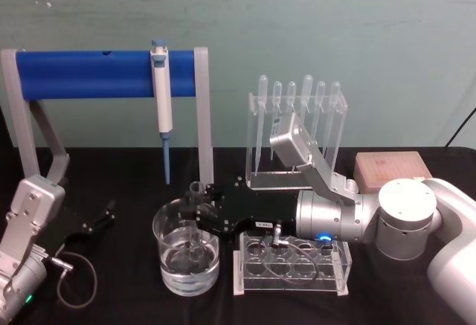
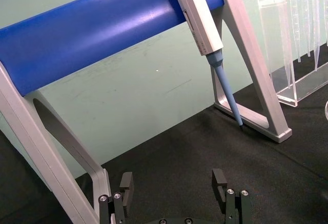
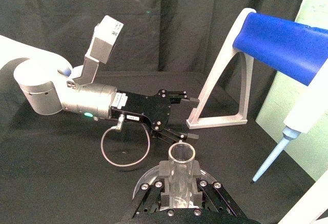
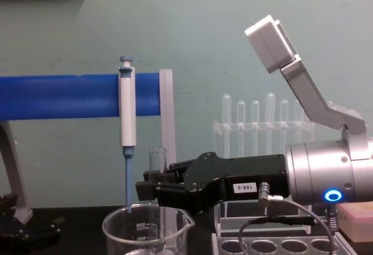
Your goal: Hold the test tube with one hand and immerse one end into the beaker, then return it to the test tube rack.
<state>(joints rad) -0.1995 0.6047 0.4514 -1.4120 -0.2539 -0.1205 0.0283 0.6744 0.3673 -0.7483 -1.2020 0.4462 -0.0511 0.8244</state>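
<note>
The test tube (image 1: pixel 195 200) stands upright with my right gripper (image 1: pixel 199 217) shut on its upper part. Its lower end reaches down inside the beaker (image 1: pixel 167 265), which holds clear water, and appears to dip below the surface. In the chest view the test tube (image 4: pixel 157 170) passes below the rim of the beaker (image 4: pixel 125 234), held by the right gripper (image 4: pixel 148 189). The right wrist view looks down the open rim of the test tube (image 3: pixel 181 157) between the fingers (image 3: pixel 154 188). My left gripper (image 1: pixel 100 219) rests open at the table's left, fingers (image 2: pixel 126 183) apart around nothing.
A blue-barred stand (image 1: pixel 89 73) at the back holds a blue-and-white pipettor (image 1: pixel 161 94). A clear rack of pipettes (image 1: pixel 297 124) stands behind my right arm, and a clear rack with round holes (image 1: pixel 294 269) lies under it. A pinkish box (image 1: pixel 392 167) is at right.
</note>
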